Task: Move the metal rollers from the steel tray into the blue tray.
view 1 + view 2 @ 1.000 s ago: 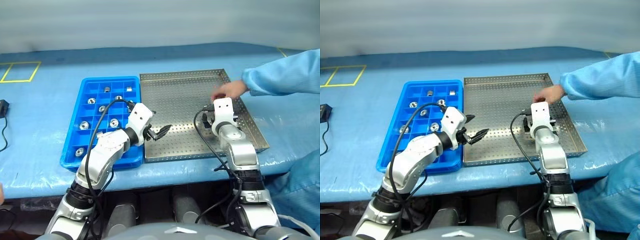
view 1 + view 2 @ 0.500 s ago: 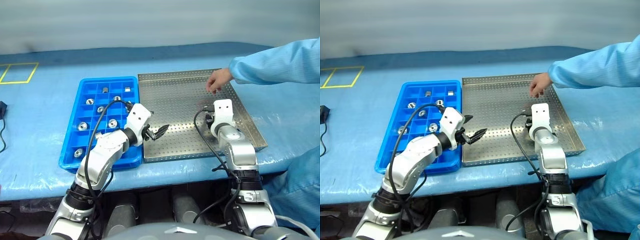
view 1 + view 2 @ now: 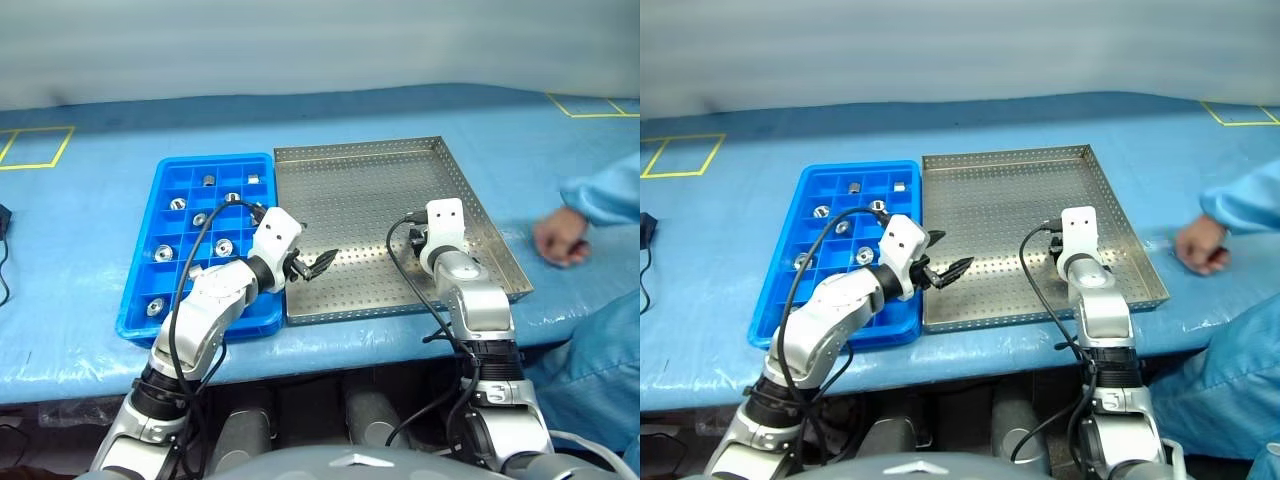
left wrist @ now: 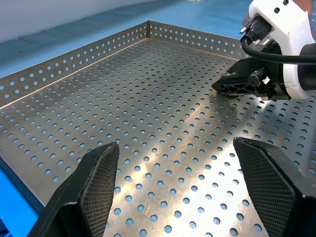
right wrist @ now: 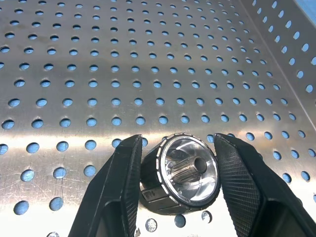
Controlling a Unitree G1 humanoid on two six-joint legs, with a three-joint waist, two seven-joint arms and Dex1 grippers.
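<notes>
From the head camera, a blue-covered table (image 3: 90,300) holds the blue tray (image 3: 165,262) on the left and the steel tray (image 3: 370,190) touching its right side. Several metal rollers (image 3: 222,246) sit in separate compartments of the blue tray. The left gripper (image 3: 312,266) hovers over the steel tray's near left corner. The right gripper (image 3: 418,238) sits low over the steel tray's right half. A person's hand (image 3: 560,238) rests on the table, right of the steel tray.

The left wrist camera shows that arm's fingers (image 4: 98,182) spread wide with nothing between them, above bare perforated floor.

The right wrist camera reveals one roller (image 5: 180,173) clamped between that arm's fingers (image 5: 126,182), lying on its side.
</notes>
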